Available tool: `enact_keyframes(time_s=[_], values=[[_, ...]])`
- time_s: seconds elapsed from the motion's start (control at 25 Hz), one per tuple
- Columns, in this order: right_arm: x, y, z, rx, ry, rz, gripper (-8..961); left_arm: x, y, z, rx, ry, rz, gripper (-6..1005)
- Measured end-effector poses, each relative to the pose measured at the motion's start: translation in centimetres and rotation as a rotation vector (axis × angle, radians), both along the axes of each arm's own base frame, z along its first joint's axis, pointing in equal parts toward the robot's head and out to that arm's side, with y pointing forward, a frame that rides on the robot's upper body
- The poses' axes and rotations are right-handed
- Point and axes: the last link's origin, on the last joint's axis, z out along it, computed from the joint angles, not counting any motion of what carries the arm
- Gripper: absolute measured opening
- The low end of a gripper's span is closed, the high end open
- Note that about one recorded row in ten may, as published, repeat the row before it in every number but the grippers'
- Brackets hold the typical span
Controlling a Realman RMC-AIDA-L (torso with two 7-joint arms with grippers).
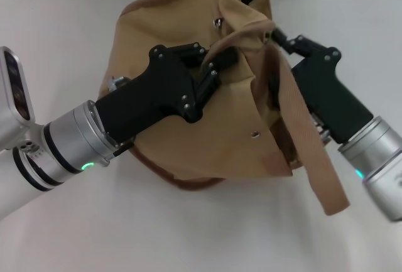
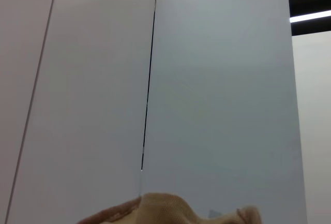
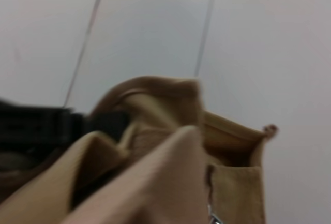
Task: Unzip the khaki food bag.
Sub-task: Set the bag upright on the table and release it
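Your left pincer (image 1: 217,65) lies across the khaki food bag (image 1: 188,134), slumped mid-bench (image 1: 63,46), apparently pinching its canvas; your right pincer (image 1: 279,36) is buried in folds, state unclear. Pull apart and the fabric may slip free or the bag drag.

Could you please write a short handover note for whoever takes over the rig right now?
Left tool: on the crumpled top of the khaki food bag, fingers pinching a fold of fabric.
Right tool: at the bag's right top edge beside the hanging strap; its grip is hidden.
Bag lies slumped on the white table.
Done: the top shows a dark gap, partly open.
Left: how far the zipper has run cannot be seen; check it.
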Motion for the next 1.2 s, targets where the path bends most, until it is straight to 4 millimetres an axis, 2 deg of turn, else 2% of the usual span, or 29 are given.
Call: enact_keyframes(time_s=[0.4,0.68,0.96,1.2], values=[[0.6,-1.7,-0.8,0.118,-0.174,0.052,245,0.1,-0.1,-0.1,-0.006,-0.005,0.005,70],[0.1,-1.5,-0.7,0.148,-0.165,0.039,244,0.4,-0.1,-0.3,-0.015,-0.01,-0.001,70],[0.0,-1.1,-1.4,0.187,-0.246,0.02,245,0.2,-0.2,-0.3,-0.019,-0.012,0.005,71],[-0.7,-0.9,-1.1,0.207,-0.195,-0.002,246,0.2,-0.4,-0.4,-0.026,-0.01,0.003,71]])
